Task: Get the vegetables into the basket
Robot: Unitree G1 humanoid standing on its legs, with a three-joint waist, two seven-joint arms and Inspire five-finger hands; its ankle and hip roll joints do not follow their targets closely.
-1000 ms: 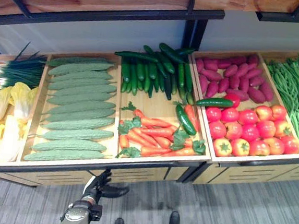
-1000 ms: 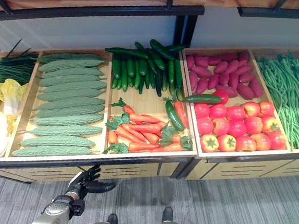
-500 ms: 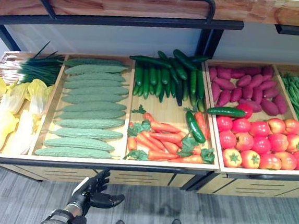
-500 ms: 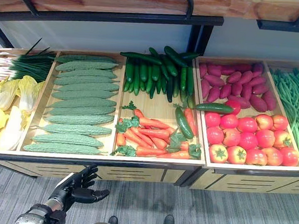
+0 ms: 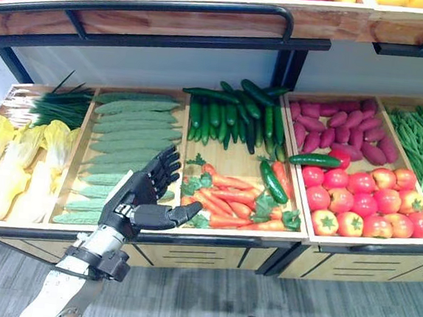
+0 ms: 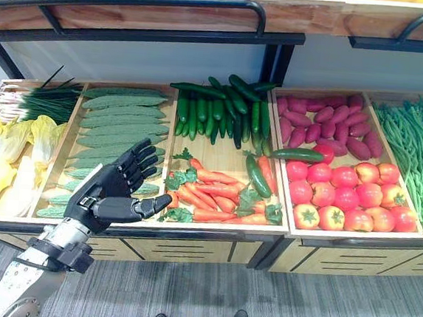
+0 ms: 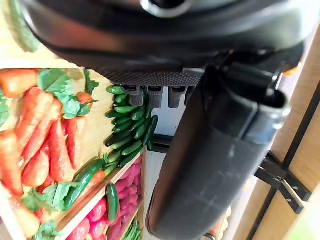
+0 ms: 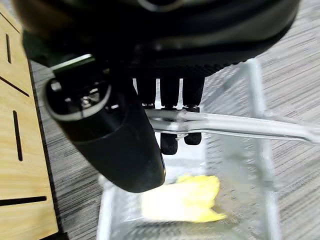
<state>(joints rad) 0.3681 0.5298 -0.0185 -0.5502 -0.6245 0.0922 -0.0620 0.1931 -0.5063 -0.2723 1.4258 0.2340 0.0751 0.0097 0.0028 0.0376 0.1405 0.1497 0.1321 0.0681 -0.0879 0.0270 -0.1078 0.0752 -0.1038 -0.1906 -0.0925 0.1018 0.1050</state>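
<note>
Left eye view: the left hand (image 5: pixel 143 197) is seen raised with fingers spread and straight, holding nothing, over the front of the pale green gourds (image 5: pixel 133 126), with the carrots (image 5: pixel 226 200) just beside it at 3 o'clock. Dark cucumbers (image 5: pixel 234 112) are stacked behind the carrots at 12 o'clock; tomatoes (image 5: pixel 360 197) are set well apart at 3 o'clock. In the right wrist view, the right hand (image 8: pixel 167 125) is curled round the basket (image 8: pixel 260 90) handle, and a yellow leafy vegetable (image 8: pixel 182 200) is seen lying inside. The carrots are judged stiff, light and smooth; a grasp across the middle of one is advised.
</note>
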